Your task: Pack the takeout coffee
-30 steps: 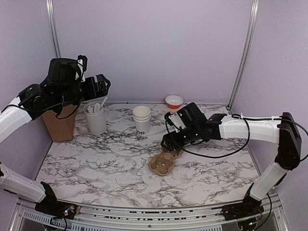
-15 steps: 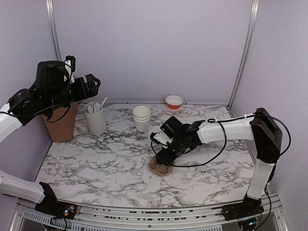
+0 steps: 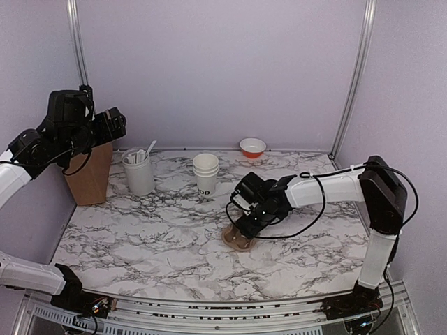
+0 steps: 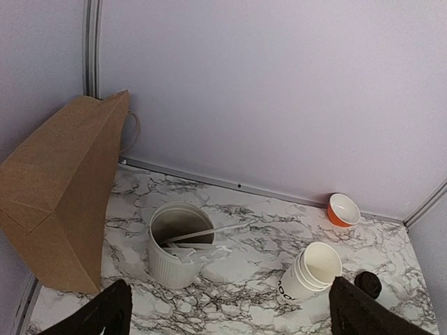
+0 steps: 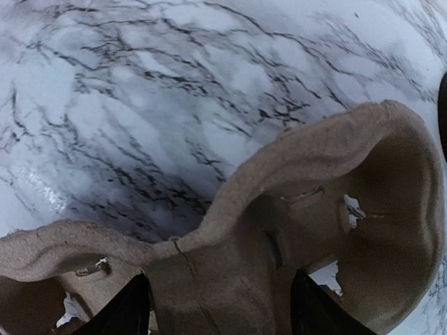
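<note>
A stack of white paper cups (image 3: 205, 173) with dark lettering stands at the middle back of the marble table; it also shows in the left wrist view (image 4: 311, 276). A black lid (image 4: 367, 283) lies just right of the stack. My right gripper (image 3: 248, 225) is low on a brown moulded cup carrier (image 3: 237, 241). In the right wrist view its jaws (image 5: 220, 310) are closed on the carrier's middle ridge (image 5: 230, 279). My left gripper (image 3: 112, 123) is open and empty, high above the table's left back corner, over a brown paper bag (image 3: 89, 174).
A grey-white ribbed canister of utensils (image 3: 138, 171) stands right of the bag and shows in the left wrist view (image 4: 174, 244), beside the bag (image 4: 63, 202). A small orange-and-white bowl (image 3: 252, 147) sits by the back wall.
My right gripper came down onto the cup carrier, which shifted slightly. My left arm swung further left, away from the canister.
</note>
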You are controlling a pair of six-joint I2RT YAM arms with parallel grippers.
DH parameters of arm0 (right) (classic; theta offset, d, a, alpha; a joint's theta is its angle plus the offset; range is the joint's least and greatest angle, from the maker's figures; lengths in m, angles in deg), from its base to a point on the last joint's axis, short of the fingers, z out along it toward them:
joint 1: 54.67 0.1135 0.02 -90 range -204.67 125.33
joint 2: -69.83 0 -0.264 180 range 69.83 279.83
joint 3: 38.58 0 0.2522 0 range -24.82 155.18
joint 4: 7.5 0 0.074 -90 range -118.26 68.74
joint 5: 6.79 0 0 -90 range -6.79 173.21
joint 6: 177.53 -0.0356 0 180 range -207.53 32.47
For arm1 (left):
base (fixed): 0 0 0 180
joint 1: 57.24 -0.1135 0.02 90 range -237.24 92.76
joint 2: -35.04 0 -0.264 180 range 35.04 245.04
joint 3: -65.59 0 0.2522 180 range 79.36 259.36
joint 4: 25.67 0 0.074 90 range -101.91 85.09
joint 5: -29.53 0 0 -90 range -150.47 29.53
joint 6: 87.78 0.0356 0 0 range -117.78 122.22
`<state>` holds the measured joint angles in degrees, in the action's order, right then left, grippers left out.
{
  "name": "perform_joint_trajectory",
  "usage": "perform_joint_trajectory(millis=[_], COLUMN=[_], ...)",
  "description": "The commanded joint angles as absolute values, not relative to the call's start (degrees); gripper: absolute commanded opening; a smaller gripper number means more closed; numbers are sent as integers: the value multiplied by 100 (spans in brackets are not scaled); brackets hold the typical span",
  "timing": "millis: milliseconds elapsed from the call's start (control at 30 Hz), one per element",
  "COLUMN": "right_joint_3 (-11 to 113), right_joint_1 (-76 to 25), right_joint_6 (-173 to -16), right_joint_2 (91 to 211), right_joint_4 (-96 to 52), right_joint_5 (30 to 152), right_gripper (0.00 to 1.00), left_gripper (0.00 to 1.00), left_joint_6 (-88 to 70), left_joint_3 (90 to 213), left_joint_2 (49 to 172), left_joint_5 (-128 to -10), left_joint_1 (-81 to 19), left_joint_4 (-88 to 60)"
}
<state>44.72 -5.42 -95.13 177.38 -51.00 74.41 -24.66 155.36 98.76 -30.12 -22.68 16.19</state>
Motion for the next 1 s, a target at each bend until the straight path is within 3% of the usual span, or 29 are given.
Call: perform_joint_trajectory(millis=[0,367,633,833,967], right_joint_3=[4173,2695,2978,3320,3435], right_joint_1=[-1100,-2418,-2417,-2413,-2404], right_joint_6=[-10448,-11431,-11407,-11182,-11056], right_joint_2=[17473,15854,15098,14911,14897], right_joint_4=[-5307,-5166,-5073,-5075,-4863], right_joint_5=[7141,7022,7277,7407,7552], right_gripper=[66,71,76,78,78], left_gripper=[99,99,99,99,99], left_joint_6=[-2512,-2319,-2205,-2278,-1614], left_joint_3=[15734,16454,17021,17255,18064], left_joint_2=[9905,10395,10837,11290,12026], left_joint_5=[-3030,-3354,-3532,-4600,-4033], left_joint_1=[-2512,-3602,-4651,-5432,-5437], left_joint_4=[1837,2284,2473,2491,2990])
